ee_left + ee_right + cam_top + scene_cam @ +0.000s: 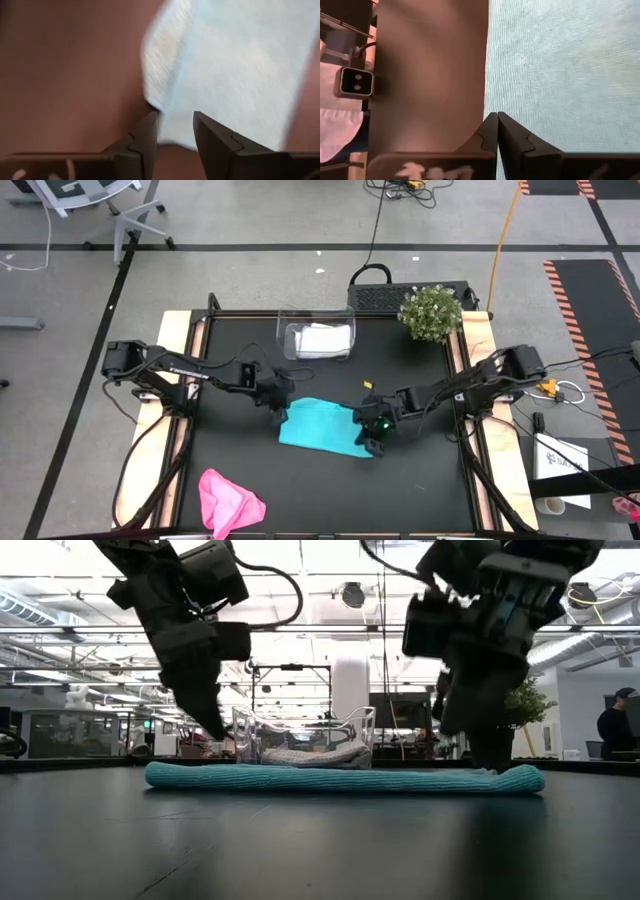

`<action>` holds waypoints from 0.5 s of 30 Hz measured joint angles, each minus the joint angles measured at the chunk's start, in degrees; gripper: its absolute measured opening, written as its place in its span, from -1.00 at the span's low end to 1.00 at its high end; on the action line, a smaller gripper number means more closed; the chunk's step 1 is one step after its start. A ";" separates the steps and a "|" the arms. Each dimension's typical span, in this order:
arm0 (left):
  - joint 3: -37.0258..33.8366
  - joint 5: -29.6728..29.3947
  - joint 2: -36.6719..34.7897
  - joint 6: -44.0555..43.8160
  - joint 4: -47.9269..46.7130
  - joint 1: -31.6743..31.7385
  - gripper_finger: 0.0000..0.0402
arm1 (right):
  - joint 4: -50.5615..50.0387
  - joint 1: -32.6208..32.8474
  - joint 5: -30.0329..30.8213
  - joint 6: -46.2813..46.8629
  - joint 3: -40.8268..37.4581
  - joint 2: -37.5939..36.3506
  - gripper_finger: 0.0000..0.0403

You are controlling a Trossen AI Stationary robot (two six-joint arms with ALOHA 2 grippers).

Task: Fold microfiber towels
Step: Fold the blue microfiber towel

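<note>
High view gives you the layout: the teal towel (322,426) lies flat near the middle of the black bench (420,480), the pink towel (228,501) is crumpled off at about seven o'clock by the front edge, and the pale towel (322,338) sits in the clear tub (314,336) at twelve o'clock.

Your left end effector (279,404) is at the teal towel's nine-o'clock corner. Its wrist view shows the fingers partly apart with that corner of the cloth just ahead of them and nothing clamped between them. From table height it hangs a little above the cloth, not touching.

Your right end effector (373,442) is at the three-o'clock edge, toward the front. Its fingers are pressed together, tips at the cloth's border; no fabric shows between them, and whether they press on the cloth you cannot tell.

You look to be at the start of a fold on the teal towel, which lies low with no edge raised.

Next you will probably need both ends gripped. Bring the left down onto its corner and close, and reopen the right to take its edge. Soft cloth slips, so catch enough of it before carrying one side over the other.
</note>
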 joint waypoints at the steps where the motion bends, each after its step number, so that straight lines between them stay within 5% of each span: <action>1: 0.00 1.80 0.02 0.26 -1.12 0.00 -0.37 | -0.82 -0.33 0.02 -0.46 0.00 -0.96 -1.00; 15: 0.00 2.16 0.88 5.48 -6.24 3.66 -0.37 | -5.39 -2.89 3.19 -1.07 0.09 -5.35 -0.77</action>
